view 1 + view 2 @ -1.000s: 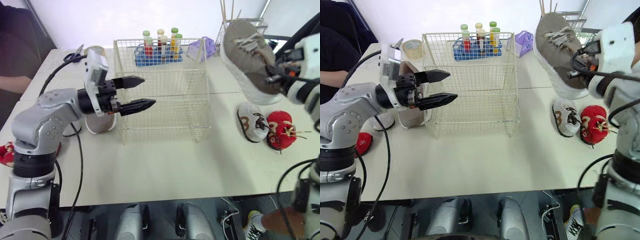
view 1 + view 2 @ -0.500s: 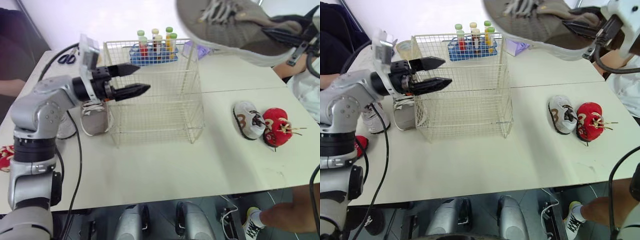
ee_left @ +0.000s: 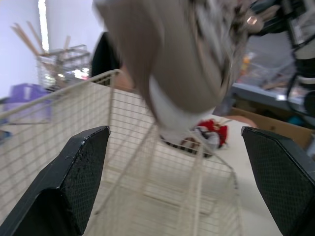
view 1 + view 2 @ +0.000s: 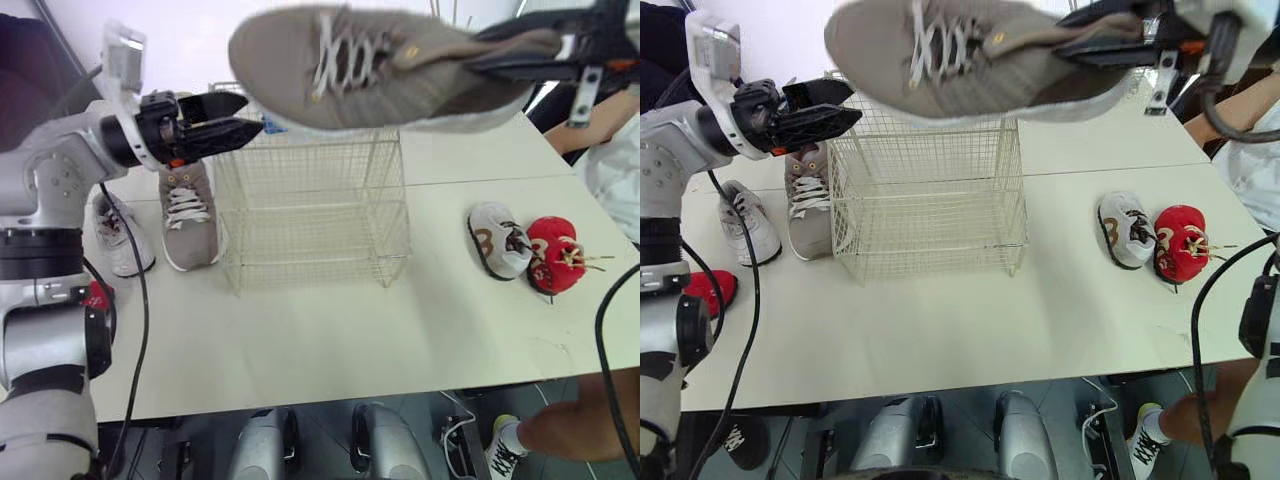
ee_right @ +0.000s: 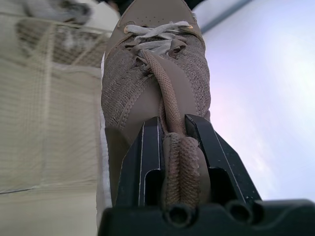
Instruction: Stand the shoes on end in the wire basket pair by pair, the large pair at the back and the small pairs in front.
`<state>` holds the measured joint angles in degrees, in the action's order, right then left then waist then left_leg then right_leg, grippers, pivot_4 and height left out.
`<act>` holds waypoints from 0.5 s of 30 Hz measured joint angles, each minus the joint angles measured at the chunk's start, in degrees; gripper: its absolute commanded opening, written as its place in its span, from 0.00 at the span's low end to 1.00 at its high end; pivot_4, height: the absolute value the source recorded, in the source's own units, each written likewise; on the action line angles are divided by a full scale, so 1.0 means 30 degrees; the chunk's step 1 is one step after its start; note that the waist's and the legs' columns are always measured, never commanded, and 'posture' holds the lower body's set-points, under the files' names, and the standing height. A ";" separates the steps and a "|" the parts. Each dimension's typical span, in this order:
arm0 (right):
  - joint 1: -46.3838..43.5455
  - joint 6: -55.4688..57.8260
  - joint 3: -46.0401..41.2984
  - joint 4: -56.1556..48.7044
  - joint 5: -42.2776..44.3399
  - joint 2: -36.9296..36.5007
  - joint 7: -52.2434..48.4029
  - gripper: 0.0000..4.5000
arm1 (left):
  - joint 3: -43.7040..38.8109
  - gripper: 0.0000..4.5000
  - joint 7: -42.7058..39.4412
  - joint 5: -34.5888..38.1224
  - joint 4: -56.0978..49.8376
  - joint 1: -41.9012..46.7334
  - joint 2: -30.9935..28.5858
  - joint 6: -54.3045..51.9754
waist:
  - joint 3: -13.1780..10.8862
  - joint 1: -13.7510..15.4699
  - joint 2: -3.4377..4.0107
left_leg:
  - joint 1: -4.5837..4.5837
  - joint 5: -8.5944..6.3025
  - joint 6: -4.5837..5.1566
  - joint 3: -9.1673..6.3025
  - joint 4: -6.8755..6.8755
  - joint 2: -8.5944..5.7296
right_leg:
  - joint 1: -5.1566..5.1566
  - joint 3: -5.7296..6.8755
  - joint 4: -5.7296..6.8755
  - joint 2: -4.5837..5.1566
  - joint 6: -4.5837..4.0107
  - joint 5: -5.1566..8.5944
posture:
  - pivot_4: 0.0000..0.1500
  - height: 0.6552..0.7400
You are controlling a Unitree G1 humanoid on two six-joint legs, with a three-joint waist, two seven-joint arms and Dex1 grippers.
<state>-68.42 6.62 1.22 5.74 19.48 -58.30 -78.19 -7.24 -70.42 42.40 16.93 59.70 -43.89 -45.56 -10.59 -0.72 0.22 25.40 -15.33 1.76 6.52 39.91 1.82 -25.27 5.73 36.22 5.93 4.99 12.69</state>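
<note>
Your left claw [image 4: 238, 114] hangs with its fingers spread at the upper left corner of the wire basket [image 4: 310, 215]. Below it, a taupe shoe [image 4: 187, 215] lies on the table just beside the basket. The lifted shoe [image 4: 380, 70] lies about level above the basket, toe near that claw. Your right claw [image 5: 172, 120] is clamped on its heel. A small white shoe [image 4: 497, 240] and a red shoe [image 4: 555, 255] sit farther right.

Pale table [image 4: 330, 335]; a person's forearm [image 4: 592, 126] at its right edge.
</note>
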 measured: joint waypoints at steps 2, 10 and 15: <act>-0.0415 -0.0504 0.0343 0.0200 -0.0076 0.0404 -0.0687 0.05 | 0.0350 1.00 -0.0707 -0.0073 0.0193 0.0640 -0.0344 -0.0300 | -0.0001 -0.0013 0.0002 | -0.0003 0.0000 -0.0001 0.0003 -0.0006 -0.0002 | -0.0005 0.0000 0.0007 -0.0005 0.0000 0.0000 | 1.00 1.00; -0.1220 -0.2035 0.1124 0.0102 -0.0321 0.1947 -0.2339 0.05 | 0.1700 1.00 -0.3004 -0.1060 0.2122 0.2029 -0.0563 -0.1419 | -0.0002 0.0040 0.0002 | 0.0002 0.0001 -0.0002 0.0010 0.0017 -0.0002 | -0.0007 -0.0009 0.0031 -0.0001 0.0000 0.0000 | 1.00 1.00; -0.1221 -0.2967 0.1081 0.0318 -0.0799 0.2366 -0.2556 0.05 | 0.2153 0.87 -0.3971 -0.1440 0.2178 0.2075 -0.0723 -0.2389 | -0.0002 0.0001 0.0002 | 0.0000 0.0001 -0.0002 0.0011 0.0017 0.0000 | -0.0013 -0.0014 0.0042 -0.0002 0.0001 0.0001 | 1.00 1.00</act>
<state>-72.09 -2.28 4.46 6.70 17.08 -51.20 -85.86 -0.78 -82.33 38.08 23.46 65.93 -46.06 -52.72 -10.60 -0.71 0.23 25.40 -15.33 1.75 6.56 39.96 1.82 -25.31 5.69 36.35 5.93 4.99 12.69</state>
